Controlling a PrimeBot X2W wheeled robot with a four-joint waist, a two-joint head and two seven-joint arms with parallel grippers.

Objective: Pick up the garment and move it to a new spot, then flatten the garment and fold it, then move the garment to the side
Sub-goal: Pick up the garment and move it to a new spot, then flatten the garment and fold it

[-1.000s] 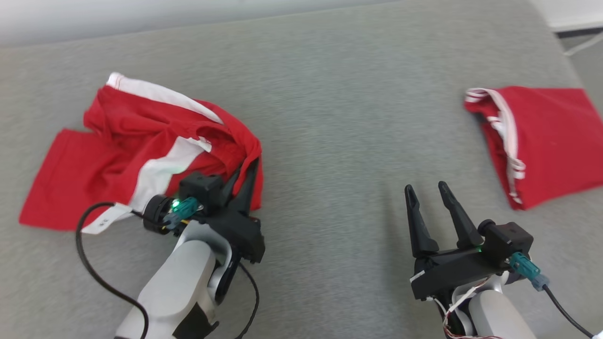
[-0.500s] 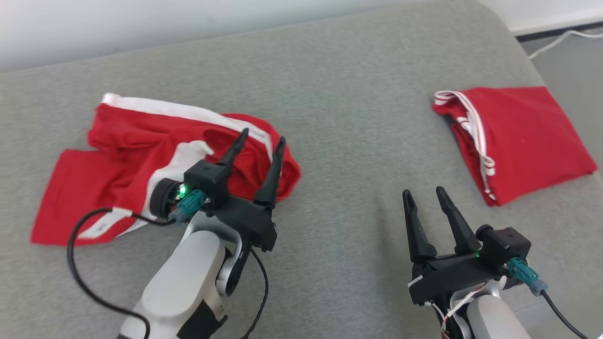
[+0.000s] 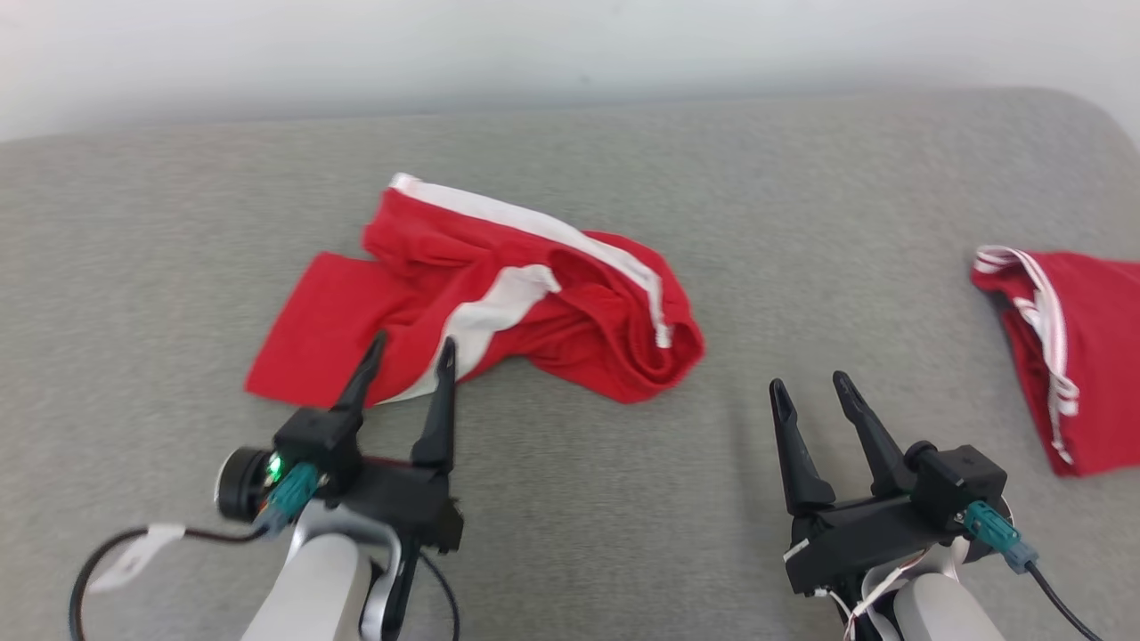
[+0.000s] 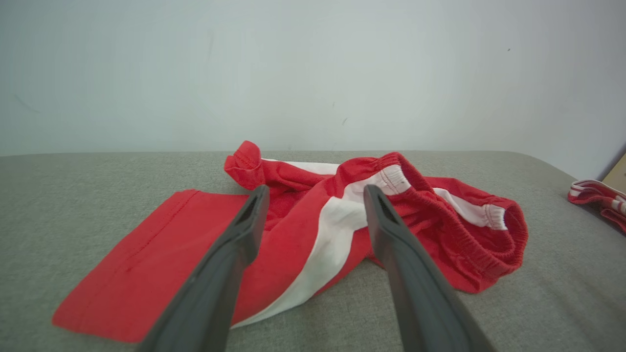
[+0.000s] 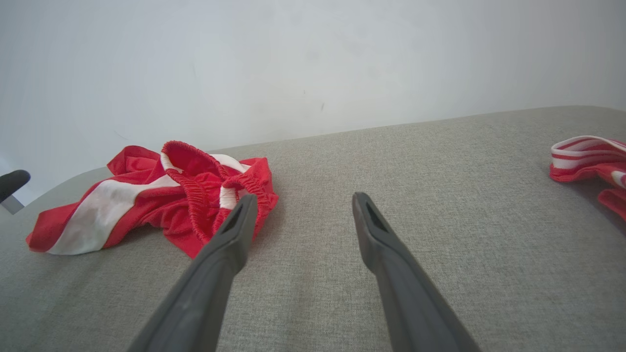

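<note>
As seen from the head view, garment: red shorts with a white side stripe, crumpled, lying on the grey bench left of centre.
Head view, long axis: runs from near-left to right; the flat leg hem points left and the bunched elastic waistband points right.
Head view, left tool: released, tips spread over the garment's near edge, gripping nothing.
Head view, right tool: released and empty, over bare bench, well apart from the garment.
Head view, second red garment: folded, with white-striped trim, at the right edge.
Left wrist view, garment: just ahead of the spread fingers; flat leg to the left, white stripe running diagonally up the middle, gathered waistband opening to the right.
Left wrist view, second red garment: at the far right.
Right wrist view, garment: ahead and to the left, waistband end nearest, striped leg trailing off leftward.
Right wrist view, right tool: fingers wide apart, bare bench between them.
</note>
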